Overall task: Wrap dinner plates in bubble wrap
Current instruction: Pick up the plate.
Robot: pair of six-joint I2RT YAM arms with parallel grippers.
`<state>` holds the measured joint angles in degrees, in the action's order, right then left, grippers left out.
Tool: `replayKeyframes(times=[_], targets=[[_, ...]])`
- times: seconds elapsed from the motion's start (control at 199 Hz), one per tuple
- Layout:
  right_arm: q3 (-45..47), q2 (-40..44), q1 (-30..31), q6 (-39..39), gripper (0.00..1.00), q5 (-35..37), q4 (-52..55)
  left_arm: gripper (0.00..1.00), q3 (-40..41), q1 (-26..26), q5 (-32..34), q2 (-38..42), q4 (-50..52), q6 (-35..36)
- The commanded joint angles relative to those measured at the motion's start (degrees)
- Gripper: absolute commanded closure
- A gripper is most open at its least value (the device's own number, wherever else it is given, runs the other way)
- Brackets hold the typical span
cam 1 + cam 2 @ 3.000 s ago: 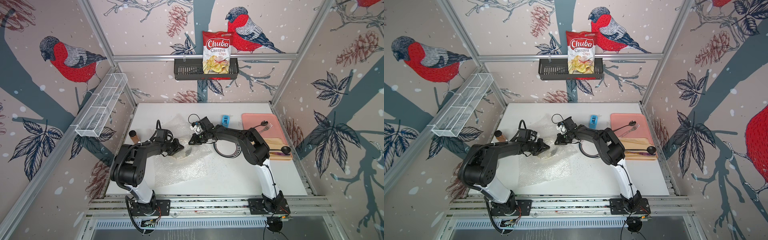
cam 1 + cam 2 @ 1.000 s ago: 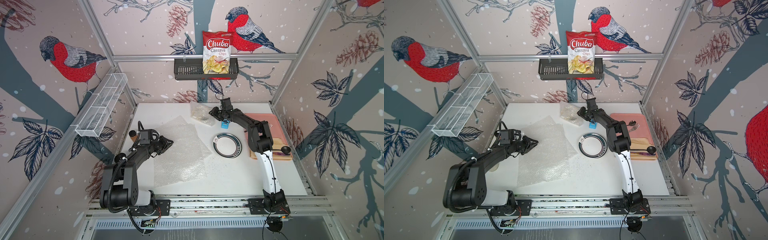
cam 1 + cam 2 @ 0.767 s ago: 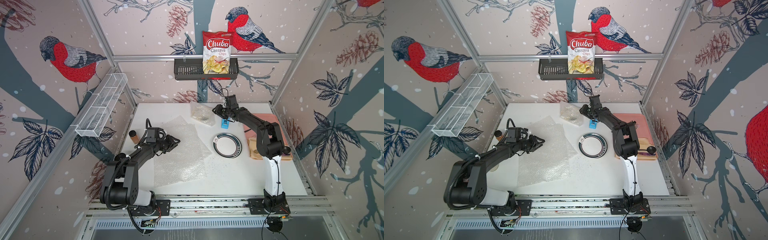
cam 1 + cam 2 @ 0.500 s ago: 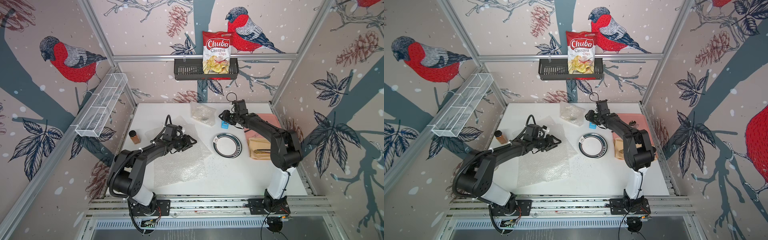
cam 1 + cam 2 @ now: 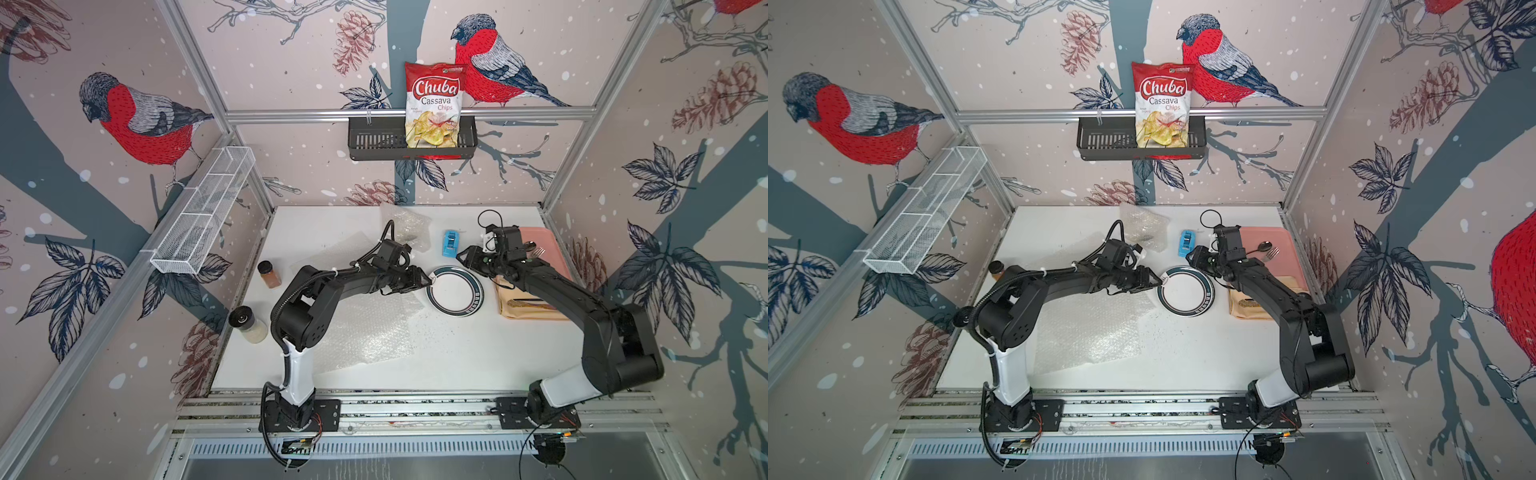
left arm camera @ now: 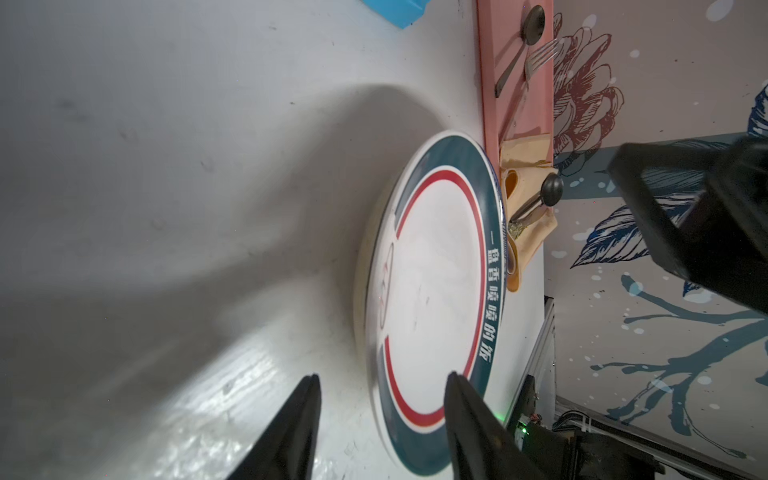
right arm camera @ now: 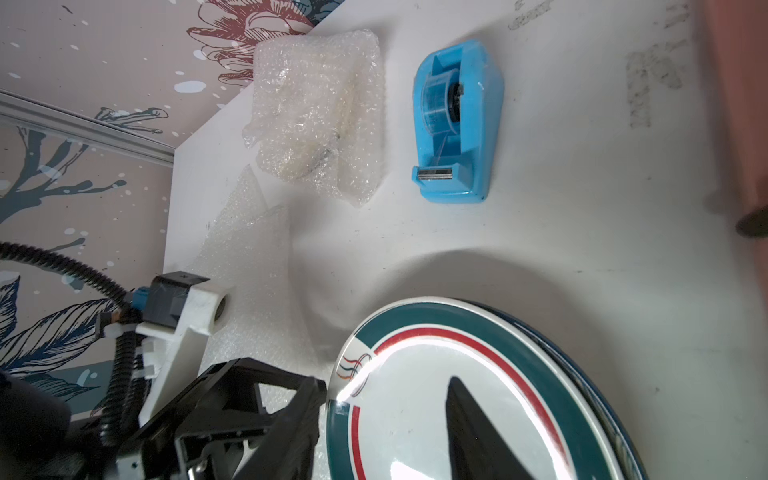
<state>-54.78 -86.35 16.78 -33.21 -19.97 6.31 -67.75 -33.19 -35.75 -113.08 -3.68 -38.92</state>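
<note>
Left tool (image 5: 427,281) reached two stacked plates (image 5: 455,291), jaws parted; right tool (image 5: 463,258) unclear.

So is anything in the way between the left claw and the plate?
No, nothing visible. The left claw is open, right at the rim of the plate, with one tip over it.

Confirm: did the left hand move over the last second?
Yes. In a top view the left hand went right, away from the spice jar, to the rim of the plate.
</note>
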Motion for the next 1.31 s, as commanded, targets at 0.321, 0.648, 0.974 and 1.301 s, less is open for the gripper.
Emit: replayKeyframes(times=[0.321, 0.648, 0.974, 1.301], targets=[[1.85, -0.31, -2.40, 0.34, 0.52, -4.32, -3.03, 0.71, -3.89, -1.26, -0.49, -5.58, 0.24, 0.06], [1.68, -1.04, -2.47, 0.17, 0.54, -5.08, -3.67, 0.90, -4.83, -1.20, -1.52, -4.97, 0.55, -0.65], [1.93, -0.80, -2.45, -0.02, 0.56, -5.35, -4.01, 0.99, -3.06, -0.99, -5.46, -3.43, -3.50, -3.39], [1.88, -0.05, -2.12, -0.12, 0.57, -5.87, -4.37, 1.00, 2.51, 1.66, -10.86, 2.33, -14.58, -11.51]])
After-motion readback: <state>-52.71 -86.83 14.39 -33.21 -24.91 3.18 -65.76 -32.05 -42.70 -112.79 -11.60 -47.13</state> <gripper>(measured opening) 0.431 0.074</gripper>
